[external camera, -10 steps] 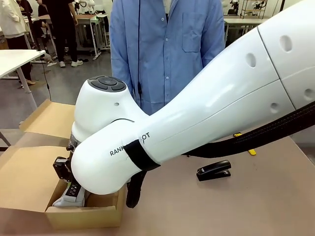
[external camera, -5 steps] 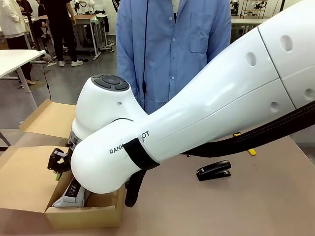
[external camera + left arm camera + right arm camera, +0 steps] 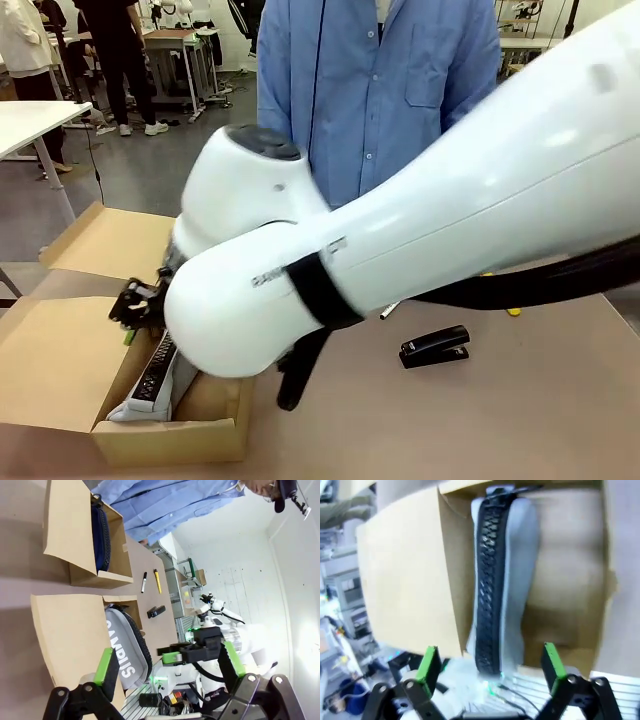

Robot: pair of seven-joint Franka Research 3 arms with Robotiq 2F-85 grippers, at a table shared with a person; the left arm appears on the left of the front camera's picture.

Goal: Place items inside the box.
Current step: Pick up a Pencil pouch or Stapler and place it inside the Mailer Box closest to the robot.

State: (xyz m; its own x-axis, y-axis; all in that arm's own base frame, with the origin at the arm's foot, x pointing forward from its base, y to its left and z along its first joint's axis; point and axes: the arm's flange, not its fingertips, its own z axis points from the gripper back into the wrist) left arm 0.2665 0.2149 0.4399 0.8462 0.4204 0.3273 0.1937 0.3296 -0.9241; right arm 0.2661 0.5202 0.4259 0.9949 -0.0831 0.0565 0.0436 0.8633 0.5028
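Note:
A grey "CAMPUS" pencil case [image 3: 150, 385] with a black zip lies in the open cardboard box [image 3: 170, 440] at the table's left. My right gripper [image 3: 135, 305] hangs open just above it, holding nothing. Seen from the right wrist, that gripper [image 3: 490, 662] is spread over the zipped grey case [image 3: 497, 580] inside the box [image 3: 405, 580]. My left gripper [image 3: 170, 662] is open and empty, well off from the box [image 3: 65, 635] and the grey case [image 3: 125, 650]. A navy pencil case [image 3: 100, 537] sits in a neighbouring cardboard compartment. A black stapler [image 3: 435, 347] and a marker [image 3: 144, 581] lie on the table.
A person in a blue shirt [image 3: 380, 90] stands at the far side. My right arm [image 3: 430, 230] crosses most of the table in front of them. A yellow pen [image 3: 157, 580] lies beside the marker. The box flaps [image 3: 100, 240] are spread open to the left.
My right gripper has opened and let go of the grey pencil case, which now rests in the box. The gripper has lifted slightly and the arm has shifted. The person has stepped right.

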